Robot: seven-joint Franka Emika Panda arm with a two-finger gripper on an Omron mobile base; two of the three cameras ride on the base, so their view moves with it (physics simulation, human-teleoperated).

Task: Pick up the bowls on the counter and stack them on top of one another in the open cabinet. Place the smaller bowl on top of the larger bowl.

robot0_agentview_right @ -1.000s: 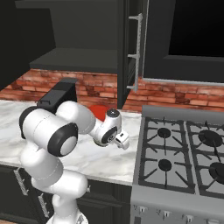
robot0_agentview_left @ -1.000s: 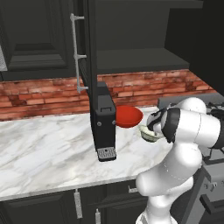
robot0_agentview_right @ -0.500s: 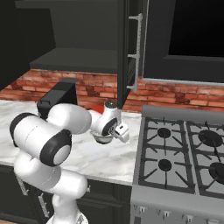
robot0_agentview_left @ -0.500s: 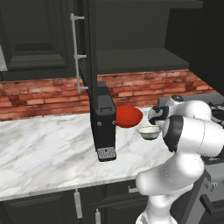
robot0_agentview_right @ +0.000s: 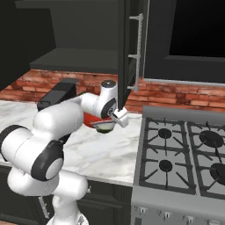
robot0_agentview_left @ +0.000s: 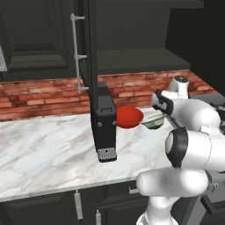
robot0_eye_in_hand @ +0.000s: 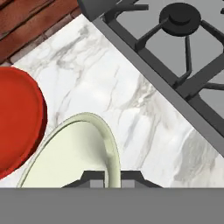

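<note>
The gripper (robot0_eye_in_hand: 105, 178) pinches the rim of the smaller bowl (robot0_eye_in_hand: 74, 153), mouth up, just beside the larger bowl (robot0_eye_in_hand: 17, 118) on the counter (robot0_eye_in_hand: 131, 100) near the stovetop (robot0_eye_in_hand: 183, 57). Neither bowl is stacked in the open cabinet (robot0_agentview_left: 145, 59) yet; being round, neither has a long axis.

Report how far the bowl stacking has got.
Done: nothing is in the open cabinet yet; its shelf is bare. In hand: the gripper has its jaws shut on the rim of the smaller bowl, which is held up, tilted, beside the larger bowl at the stove end of the counter. Left: both bowls must go up, the cream one on the red one.
</note>
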